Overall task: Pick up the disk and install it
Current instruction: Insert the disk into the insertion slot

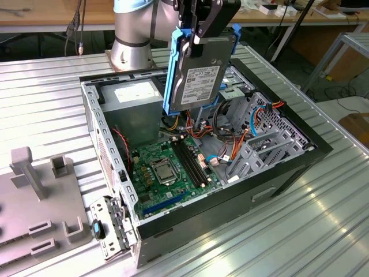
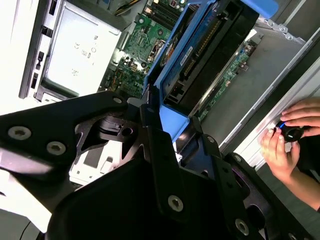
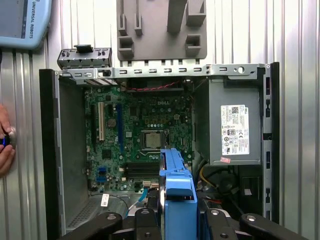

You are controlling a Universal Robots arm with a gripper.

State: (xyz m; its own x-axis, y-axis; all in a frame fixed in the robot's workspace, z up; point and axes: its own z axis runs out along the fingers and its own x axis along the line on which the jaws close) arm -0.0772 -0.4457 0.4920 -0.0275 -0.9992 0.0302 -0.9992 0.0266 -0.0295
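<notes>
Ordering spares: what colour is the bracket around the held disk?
Blue bracket around the disk; exterior view shows it best.

The exterior view looks down at a slant on the computer case (image 1: 230,199) from beside it. The first wrist view looks straight down into the case; the second wrist view, tilted, looks from close along the disk (image 2: 215,50). All share the green board (image 1: 144,156).

You see gripper (image 1: 198,36) cut off at exterior view's top edge. Disk (image 1: 199,72) hides part of cables (image 1: 200,128) behind it, label print too small to read. In first wrist view, disk (image 3: 176,195) edge-on, label face hidden. Hand (image 3: 5,146) and grey fixture (image 1: 40,219) cut by frame edges.
</notes>
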